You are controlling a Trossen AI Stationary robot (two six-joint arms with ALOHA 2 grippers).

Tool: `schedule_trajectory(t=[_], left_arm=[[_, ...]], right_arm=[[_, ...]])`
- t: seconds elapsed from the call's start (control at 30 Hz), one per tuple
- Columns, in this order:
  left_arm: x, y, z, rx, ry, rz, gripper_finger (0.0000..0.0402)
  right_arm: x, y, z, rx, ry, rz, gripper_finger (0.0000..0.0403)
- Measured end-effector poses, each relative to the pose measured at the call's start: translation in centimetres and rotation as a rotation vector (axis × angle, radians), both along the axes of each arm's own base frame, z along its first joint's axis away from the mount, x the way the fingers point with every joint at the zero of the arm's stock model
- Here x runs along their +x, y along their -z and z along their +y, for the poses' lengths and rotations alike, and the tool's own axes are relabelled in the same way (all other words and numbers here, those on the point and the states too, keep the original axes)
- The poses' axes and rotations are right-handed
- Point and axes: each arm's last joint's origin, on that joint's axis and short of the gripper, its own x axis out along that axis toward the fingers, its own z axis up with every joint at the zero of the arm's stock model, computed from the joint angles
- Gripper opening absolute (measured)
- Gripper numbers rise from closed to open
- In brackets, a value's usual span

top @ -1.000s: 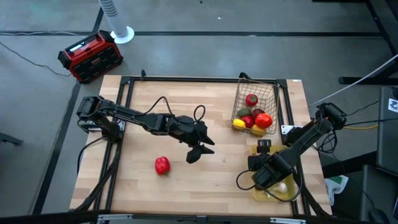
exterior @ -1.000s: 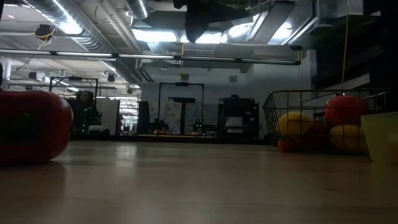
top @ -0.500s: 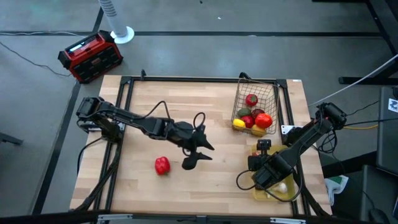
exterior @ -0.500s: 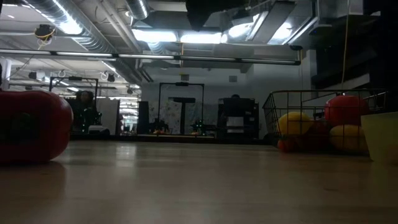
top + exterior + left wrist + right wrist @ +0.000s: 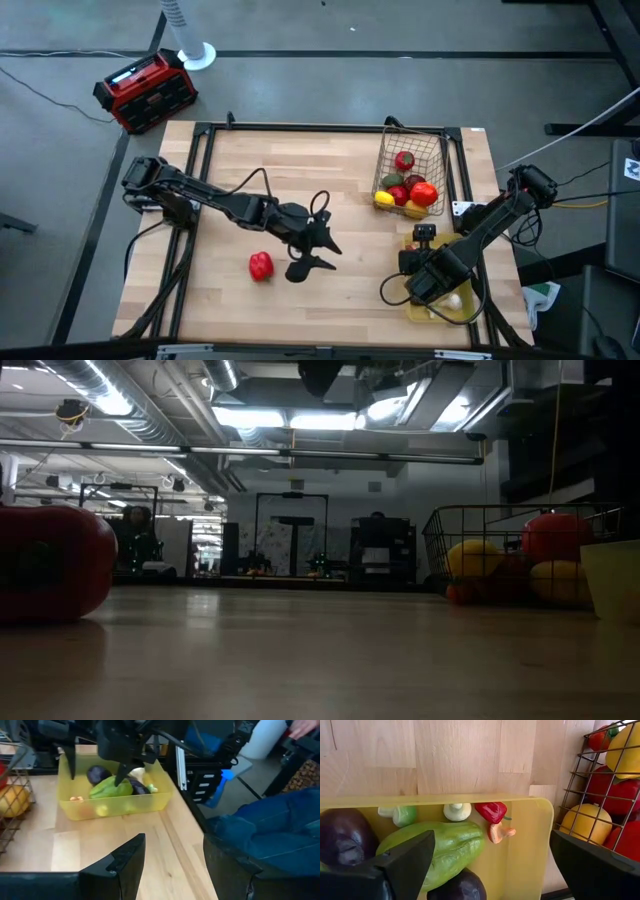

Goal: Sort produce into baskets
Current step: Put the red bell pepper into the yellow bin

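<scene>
Left gripper (image 5: 312, 256) poised part-open and empty just right of the lone red pepper (image 5: 261, 265), presumably for pickup; right gripper (image 5: 437, 283) spread wide and empty over the yellow tray (image 5: 530, 845) of vegetables; fruit grouped in the wire basket (image 5: 432, 150) beyond it.

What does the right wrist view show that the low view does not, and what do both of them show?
Only the right wrist view shows inside the yellow tray: a green vegetable, two dark purple eggplants, a small white piece and a small red pepper, with the open right gripper over them. Only the low view shows the big red pepper alone on the table, and the room behind. Both show the wire basket holding red and yellow fruit, next to the tray.
</scene>
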Motion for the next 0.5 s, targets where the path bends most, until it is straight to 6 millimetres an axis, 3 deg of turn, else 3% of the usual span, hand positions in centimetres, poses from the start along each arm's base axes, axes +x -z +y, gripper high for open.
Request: schedule_trajectory(t=[0.5], left_arm=[[-0.01,0.37,-0.65,-0.002,-0.006,0.017,0.0196]], right_arm=[[0.72,0.04,0.65,0.069,-0.003,-0.075,0.0390]])
